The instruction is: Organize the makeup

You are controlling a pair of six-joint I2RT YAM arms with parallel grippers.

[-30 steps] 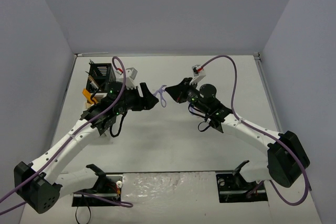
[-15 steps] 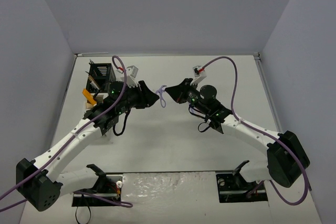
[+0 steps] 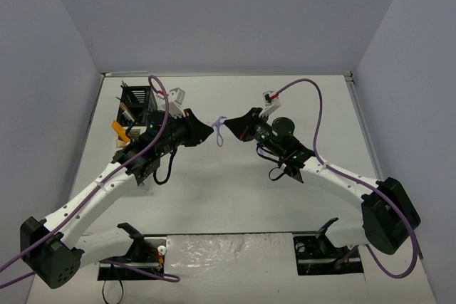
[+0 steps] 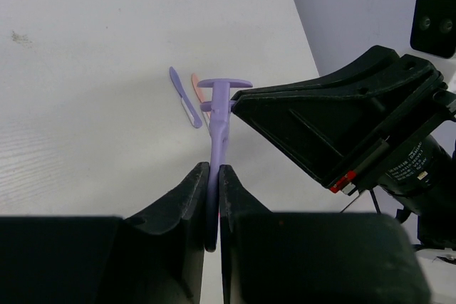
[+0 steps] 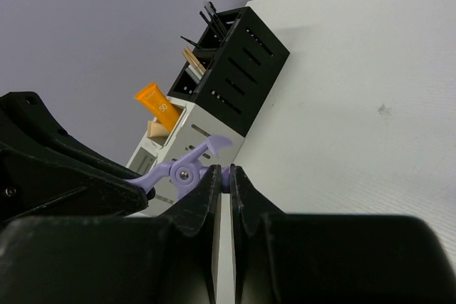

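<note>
— Where is the purple tool [image 3: 220, 131]?

— In the air over the middle of the tabletop [image 3: 235, 197], held from both sides. The left fingers [image 3: 209, 132] are pinched shut on its straight handle, and the right fingers [image 3: 234, 127] are clamped on its other end. It spans the small gap between the two.

— Do the wrist cameras confirm both grips?

— Yes. In the left wrist view the purple tool [image 4: 219, 115] runs up out of the closed left fingers [image 4: 201, 176], with its crossbar at the far end touching the black body of the right arm. In the right wrist view the right fingers [image 5: 212, 183] squeeze the purple tool [image 5: 182, 170] just beside its small metal rivet, and the curved tip sticks out past them.

— Is anything lying under it?

— Two small flat sticks lie side by side on the tabletop [image 4: 85, 105]: a purple stick [image 4: 184, 99] and, just beside it, a pink stick [image 4: 197, 85].

— And the rest of the makeup?

— It is in the rack [image 3: 134, 105] at the far left of the tabletop, well apart from the tool. The orange tube [image 5: 160, 105] stands in the white part of the rack [image 5: 235, 69]. Thin black pencils [image 5: 208, 13] and tan sticks [image 5: 191, 58] poke out of the black part.
</note>
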